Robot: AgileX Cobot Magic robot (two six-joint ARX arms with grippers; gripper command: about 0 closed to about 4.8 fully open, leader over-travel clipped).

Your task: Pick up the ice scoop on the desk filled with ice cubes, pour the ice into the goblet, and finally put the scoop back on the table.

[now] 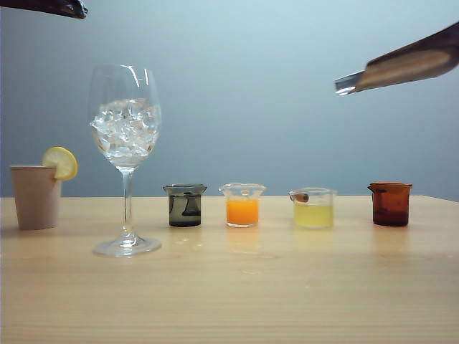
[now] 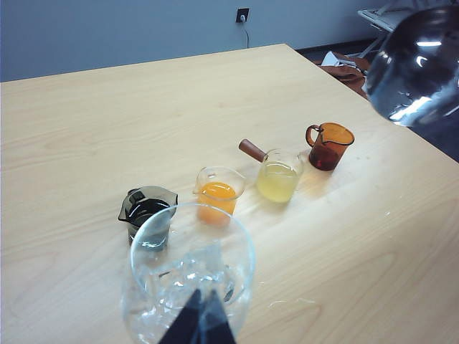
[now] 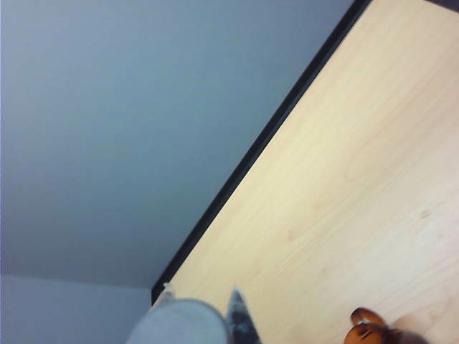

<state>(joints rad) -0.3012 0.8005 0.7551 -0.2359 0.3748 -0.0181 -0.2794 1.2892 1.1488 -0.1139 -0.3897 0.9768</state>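
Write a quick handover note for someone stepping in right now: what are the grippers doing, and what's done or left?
Left gripper: shut, empty, parked above the goblet.
Right gripper: shut on the ice scoop, held high over the table's right side.
Ice cubes are in the goblet, so pouring looks done.
Left: set the scoop down on the table.

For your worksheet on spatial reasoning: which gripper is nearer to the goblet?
Left. The left gripper hangs just above the goblet; the right gripper, gripping the ice scoop, is high over the table's far right.
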